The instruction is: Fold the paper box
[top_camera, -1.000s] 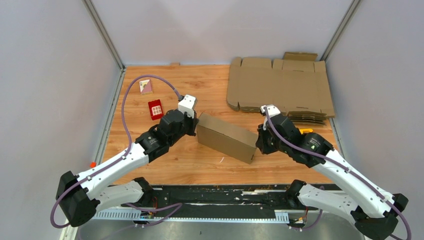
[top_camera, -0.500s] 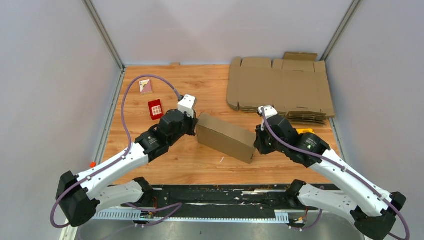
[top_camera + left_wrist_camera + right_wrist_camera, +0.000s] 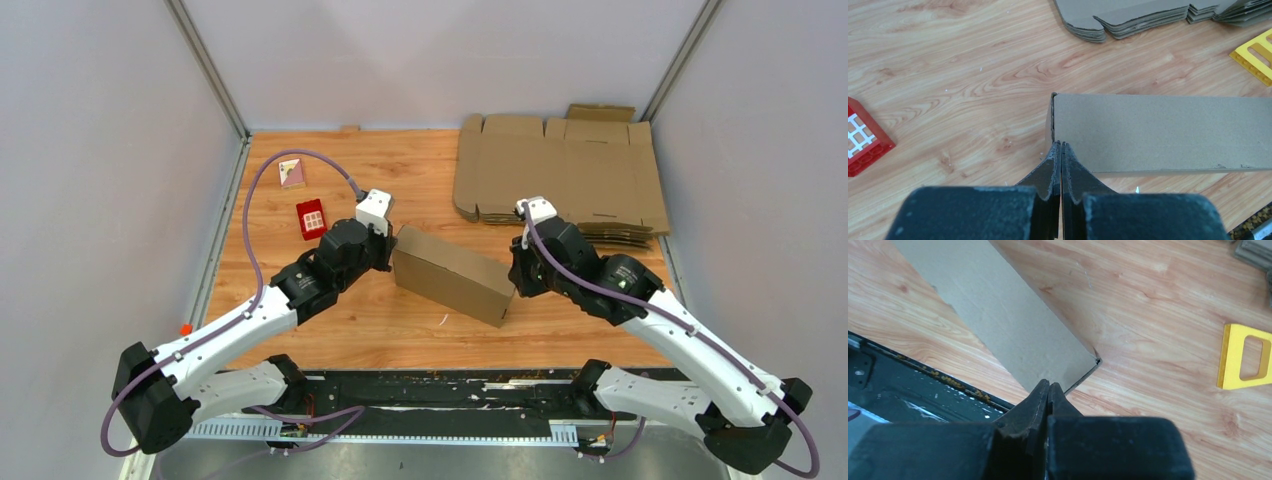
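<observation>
Top external view: a plain brown cardboard box (image 3: 452,274) lies in the middle of the wooden table (image 3: 300,160), its long axis running far-left to near-right. The left gripper (image 3: 1061,146) and right gripper (image 3: 1049,384), fingers pressed together, meet its opposite ends. Actual tip contact is unclear.

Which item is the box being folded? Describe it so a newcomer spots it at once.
On the wooden table, look at the middle, between the left arm and the right arm. There lies the closed brown cardboard box, long and set at a slant. Unlike the pile of flat brown cardboard sheets at the far right, it stands up as a solid block.
</observation>
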You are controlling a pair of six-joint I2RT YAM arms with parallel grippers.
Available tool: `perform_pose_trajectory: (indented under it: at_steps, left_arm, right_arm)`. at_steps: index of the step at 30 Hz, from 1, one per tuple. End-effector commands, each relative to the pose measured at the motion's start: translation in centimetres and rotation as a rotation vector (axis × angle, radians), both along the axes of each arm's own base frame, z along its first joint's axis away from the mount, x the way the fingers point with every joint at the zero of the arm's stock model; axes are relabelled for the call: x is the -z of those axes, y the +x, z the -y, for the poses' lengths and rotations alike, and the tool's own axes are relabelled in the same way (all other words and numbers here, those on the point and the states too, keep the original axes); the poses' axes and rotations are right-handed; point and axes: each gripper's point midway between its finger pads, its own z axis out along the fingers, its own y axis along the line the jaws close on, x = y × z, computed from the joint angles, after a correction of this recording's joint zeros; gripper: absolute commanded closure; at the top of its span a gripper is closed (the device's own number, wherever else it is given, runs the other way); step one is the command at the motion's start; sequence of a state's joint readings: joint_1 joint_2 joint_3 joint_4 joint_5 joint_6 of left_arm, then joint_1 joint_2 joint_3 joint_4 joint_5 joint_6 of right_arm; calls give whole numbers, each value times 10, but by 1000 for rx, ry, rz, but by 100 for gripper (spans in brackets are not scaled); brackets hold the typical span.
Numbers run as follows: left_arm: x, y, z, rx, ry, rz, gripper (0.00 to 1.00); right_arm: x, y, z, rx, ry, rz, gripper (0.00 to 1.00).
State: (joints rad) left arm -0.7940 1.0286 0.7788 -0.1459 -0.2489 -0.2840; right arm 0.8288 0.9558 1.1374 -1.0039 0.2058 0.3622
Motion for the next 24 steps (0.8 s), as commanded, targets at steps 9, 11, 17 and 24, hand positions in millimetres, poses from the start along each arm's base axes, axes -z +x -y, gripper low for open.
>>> perform_pose_trajectory:
  at_steps: [9,11,17,24]
  left_arm:
    - [15,-12,-3,32,54,-72,100]
    - [9,-11,-3,29,48,-59,100]
    - [-17,-9,-5,18,29,-27,85]
    - [-30,-20,-13,6,-30,-16,62]
  right_arm:
    - [22,3,8,20,-61,-11,100]
    - [6,6,7,9,-46,25,100]
    - [-19,7,-13,-186,-41,97,26]
    - [-1,13,-43,-369,-115,53,0]
